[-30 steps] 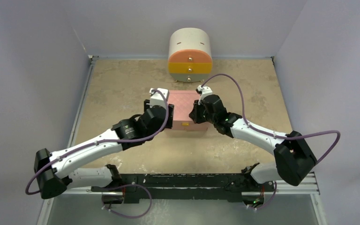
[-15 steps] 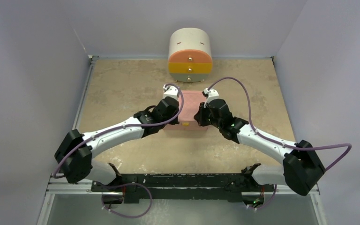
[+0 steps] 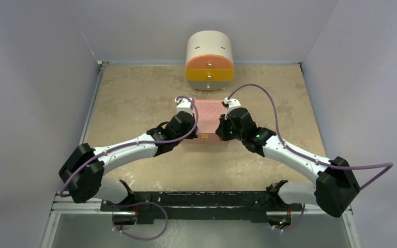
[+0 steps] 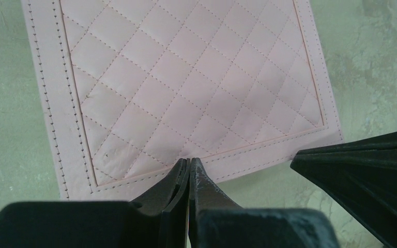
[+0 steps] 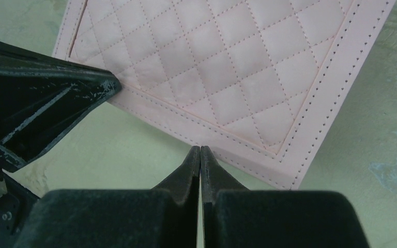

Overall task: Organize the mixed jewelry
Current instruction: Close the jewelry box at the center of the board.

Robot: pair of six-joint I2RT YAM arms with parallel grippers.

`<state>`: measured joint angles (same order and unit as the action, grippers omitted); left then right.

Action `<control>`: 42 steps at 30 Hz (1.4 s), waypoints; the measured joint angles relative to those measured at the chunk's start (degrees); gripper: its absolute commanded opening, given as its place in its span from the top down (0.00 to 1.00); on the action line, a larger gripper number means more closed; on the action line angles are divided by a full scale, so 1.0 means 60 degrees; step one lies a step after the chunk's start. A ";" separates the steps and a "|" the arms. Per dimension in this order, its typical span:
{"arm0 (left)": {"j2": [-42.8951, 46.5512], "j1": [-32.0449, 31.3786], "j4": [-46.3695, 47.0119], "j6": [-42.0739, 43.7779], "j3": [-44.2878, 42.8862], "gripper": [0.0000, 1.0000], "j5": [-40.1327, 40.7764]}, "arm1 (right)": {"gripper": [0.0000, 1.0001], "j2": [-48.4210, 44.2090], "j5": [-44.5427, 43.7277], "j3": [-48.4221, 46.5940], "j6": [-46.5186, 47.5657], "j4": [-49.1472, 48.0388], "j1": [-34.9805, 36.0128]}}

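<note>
Inspection from the near edge of the table [image 3: 134,93]:

1. The pink quilted box [image 4: 196,77] sat at the centre of the table with its lid down. A small gold clasp [image 3: 205,137] showed on its 6 o'clock face.

2. The round cream-and-orange drawer cabinet [image 3: 209,61] stood at 12 o'clock from the box, well apart from it and against the back wall. All 3 of its drawers were pushed in.

3. The left gripper [image 4: 189,164] was over the 8 o'clock side of the box. Its 2 fingers were pressed together with nothing between them. In the left wrist view the tips lay over the stitched border of the lid. I could not tell whether they touched it.

4. The right gripper [image 5: 200,151] was over the 4 o'clock side of the box. Its fingers were likewise pinched tight and held nothing. In the right wrist view the tips sat at the outer edge of the lid's border, close to a corner. Contact could not be confirmed.

5. The 2 grippers were near each other along the front of the box, and each one appeared at the side of the other's wrist view.

6. The mixed jewelry could not be made out in any of the 3 views, and neither gripper carried a piece
</note>
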<state>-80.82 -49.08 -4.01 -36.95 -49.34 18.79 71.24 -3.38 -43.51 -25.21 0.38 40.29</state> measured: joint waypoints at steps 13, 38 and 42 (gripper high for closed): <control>0.0335 0.0036 0.1086 -0.0248 0.0856 1.00 -0.0131 | 1.00 0.0382 -0.0029 -0.2943 0.0397 0.1905 0.0248; 0.0543 0.0124 0.1767 -0.0342 0.1351 1.00 -0.0492 | 1.00 0.0302 -0.0554 0.1657 -0.1530 -0.1107 0.0670; 0.0546 0.0124 0.1759 -0.0339 0.1351 1.00 -0.0503 | 1.00 -0.0525 -0.0765 0.0586 -0.1279 -0.0721 0.0659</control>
<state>-77.54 -48.34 6.55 -38.98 -41.23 15.77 68.10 -7.97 -39.99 -32.88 -3.95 44.25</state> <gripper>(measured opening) 0.005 0.002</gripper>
